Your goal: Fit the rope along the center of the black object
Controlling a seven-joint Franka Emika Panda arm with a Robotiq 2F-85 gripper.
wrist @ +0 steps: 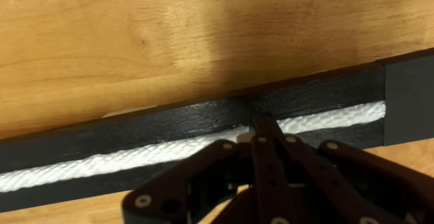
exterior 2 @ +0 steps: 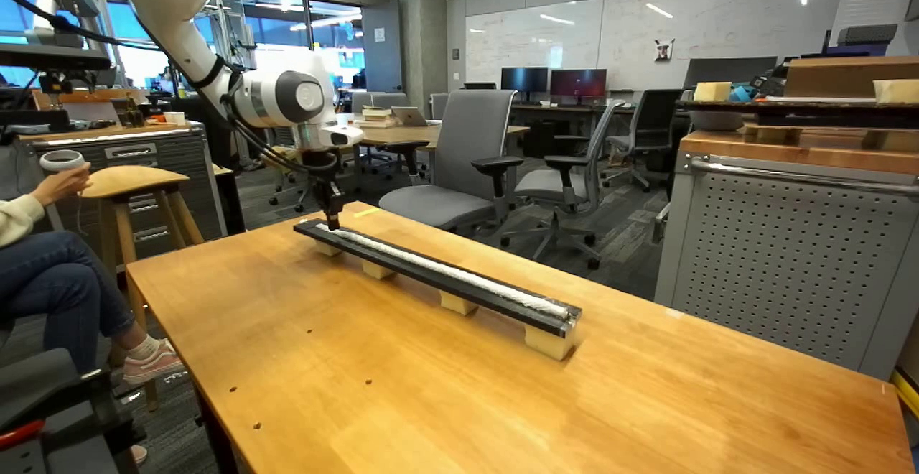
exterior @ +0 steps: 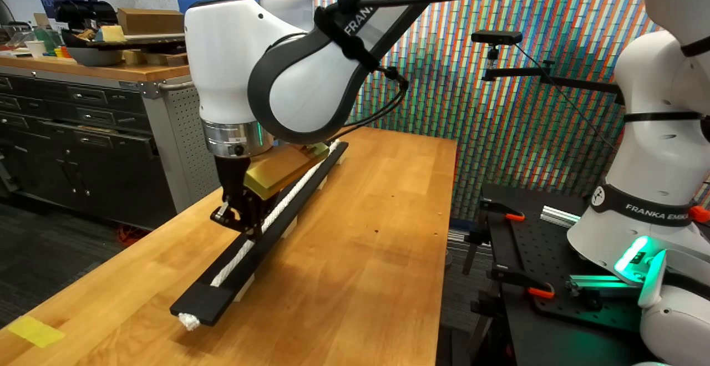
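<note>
Just beneath the closed gripper (wrist: pixel 263 118), the white rope (wrist: pixel 142 155) lies centrally along the black rail (wrist: pixel 183 120).

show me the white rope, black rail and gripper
White rope (wrist: pixel 135 156): wrist view, on its long uncovered stretch.
Black rail (exterior 2: pixel 438 279): an exterior view, on its long near side, around mid-length.
Gripper (exterior: pixel 254 235): an exterior view, where its shut fingertips meet.

From my end I count one rope (wrist: pixel 152 153), one black rail (wrist: pixel 183 124), four pale blocks (exterior 2: pixel 456 304), one yellow tape strip (exterior: pixel 36 330) and one pincer (wrist: pixel 264 118) over one worktop (exterior: pixel 377 288).
</note>
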